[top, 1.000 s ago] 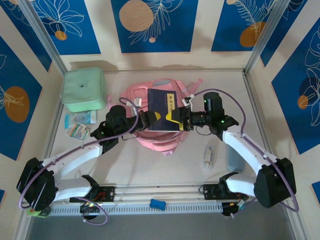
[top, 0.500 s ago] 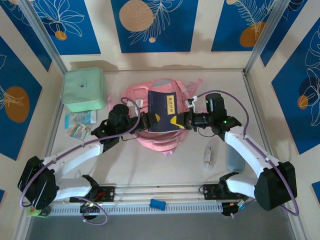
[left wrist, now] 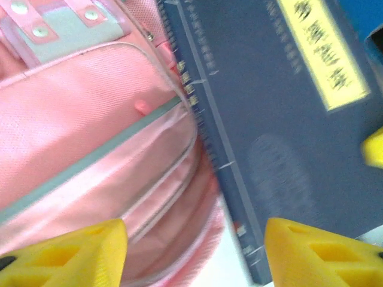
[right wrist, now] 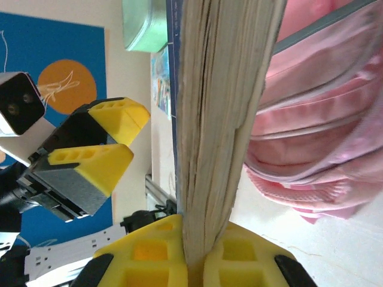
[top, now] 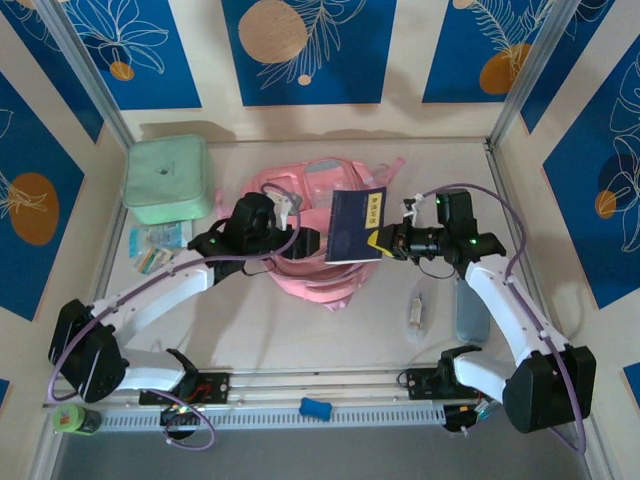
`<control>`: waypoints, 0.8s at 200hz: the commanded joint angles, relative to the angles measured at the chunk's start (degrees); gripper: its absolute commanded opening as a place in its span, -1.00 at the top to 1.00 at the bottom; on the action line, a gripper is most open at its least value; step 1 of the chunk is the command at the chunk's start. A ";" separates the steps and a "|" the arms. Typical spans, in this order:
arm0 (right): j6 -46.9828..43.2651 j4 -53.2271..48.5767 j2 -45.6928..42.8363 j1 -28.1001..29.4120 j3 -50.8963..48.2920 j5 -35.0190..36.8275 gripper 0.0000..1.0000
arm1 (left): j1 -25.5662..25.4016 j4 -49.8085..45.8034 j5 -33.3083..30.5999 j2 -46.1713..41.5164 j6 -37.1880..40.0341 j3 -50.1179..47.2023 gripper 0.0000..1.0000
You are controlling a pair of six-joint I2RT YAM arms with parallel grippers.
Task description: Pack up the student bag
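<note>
Top view, far left: a mint green square zip case [top: 168,178] lies flat in the far-left corner of the pale table [top: 300,330]. Just in front of it lie a few small colourful printed packets [top: 160,250].

Left gripper [top: 308,243]: I see it over the left half of the bag, reaching in from the left. In the left wrist view its yellow fingertips [left wrist: 78,251] stand well apart with nothing between them. Pink fabric and the book's cover lie beyond them. The jaws are open and hold nothing.

Task item: the large soft pink fabric backpack [top: 325,285] lies flat in the middle of the table, towards the far wall, just right of the green case. Its front pockets and zips face up in the left wrist view [left wrist: 90,131].

Dark blue book with a yellow title strip [top: 357,222]: it is tilted, and in the top view it overlaps the backpack's right side. I cannot tell whether it touches the fabric.

Right gripper [top: 383,240]: it grips the book at the right edge. In the right wrist view the two yellow fingers [right wrist: 149,251] press on either side of the page block [right wrist: 221,119]. The jaws are clamped tight on the book.

Further right, a small white oblong item [top: 416,312] and a grey-blue flat slab [top: 468,312] lie on the table, well apart from the bag.
</note>
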 commanded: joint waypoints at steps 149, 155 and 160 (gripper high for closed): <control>-4.64 -9.19 -4.54 -10.65 -1.96 -0.91 1.00 | -6.91 -17.55 -14.67 25.58 40.30 20.85 -0.48; -4.90 -9.30 -4.55 -10.83 -1.95 -0.89 1.00 | -6.86 -17.13 -15.02 26.07 40.67 21.03 -0.48; -4.95 -9.33 -4.48 -10.99 -2.09 -0.88 1.00 | -6.86 -16.79 -15.46 26.52 40.84 21.19 -0.48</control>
